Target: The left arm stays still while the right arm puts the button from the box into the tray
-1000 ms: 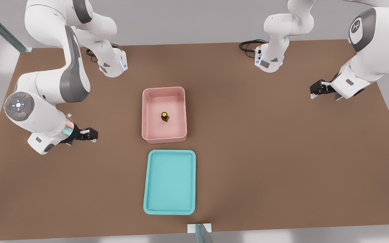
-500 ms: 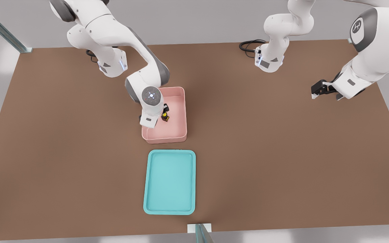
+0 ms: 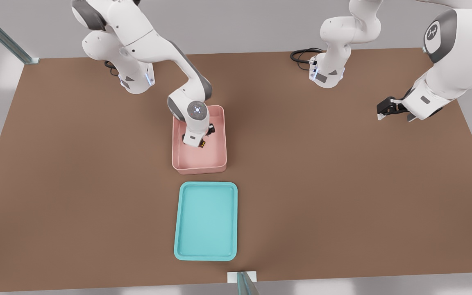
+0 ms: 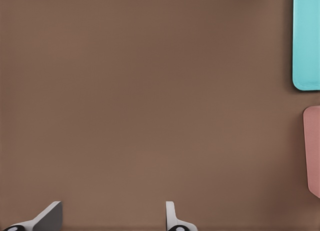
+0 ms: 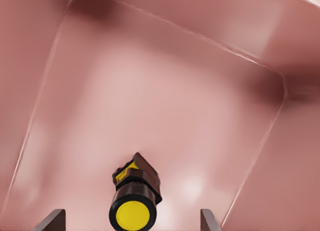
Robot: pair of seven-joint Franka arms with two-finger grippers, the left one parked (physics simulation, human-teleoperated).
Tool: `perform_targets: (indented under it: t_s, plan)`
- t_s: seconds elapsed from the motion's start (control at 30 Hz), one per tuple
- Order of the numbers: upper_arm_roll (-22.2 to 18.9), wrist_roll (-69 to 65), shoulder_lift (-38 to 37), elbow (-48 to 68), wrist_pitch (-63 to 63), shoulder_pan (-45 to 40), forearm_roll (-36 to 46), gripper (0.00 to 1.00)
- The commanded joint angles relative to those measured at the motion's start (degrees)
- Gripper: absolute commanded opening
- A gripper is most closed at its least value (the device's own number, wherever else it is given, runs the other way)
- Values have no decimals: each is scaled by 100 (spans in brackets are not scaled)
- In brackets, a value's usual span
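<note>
Across the brown desk [image 3: 342, 184], the right arm [image 3: 154, 45] reaches from the far edge down into the pink box [image 3: 199, 166], which sits near the middle of the desk; its round lit wrist pad [image 3: 197, 110] faces the camera and hides most of what lies under it. Nearer the camera, just apart from the box, lies the teal tray [image 3: 206, 256], with nothing in it. A black cable [image 3: 301, 55] curls by the other arm's base at the far edge.

Down inside the box the claw [image 5: 132, 222] is spread, one fingertip [image 5: 52, 220] on each side of the button [image 5: 134, 203] and neither touching it. The button stands on the box floor, yellow cap up; in the front view only a sliver of it [image 3: 203, 144] shows beside the wrist.

Half a second ago the wrist stood over the box wall on the front view's left, with the button plainly visible beside it; now it has shifted over the box's interior and sunk lower, covering the button. Box, tray and button have not moved.
</note>
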Motion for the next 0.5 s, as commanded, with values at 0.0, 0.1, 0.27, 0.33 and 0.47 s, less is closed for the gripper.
perform_targets:
  t_s: [0.0,0.1,0.27,0.33,0.47]
  plan:
    - [-1,793,49,-74,704,1,2,100]
    - [-1,793,215,-74,889,-17,2,100]
    - [8,793,216,-250,1074,1,-7,88]
    - [8,793,189,-294,1082,1,-7,82]
    - [25,793,172,-391,1126,18,-7,80]
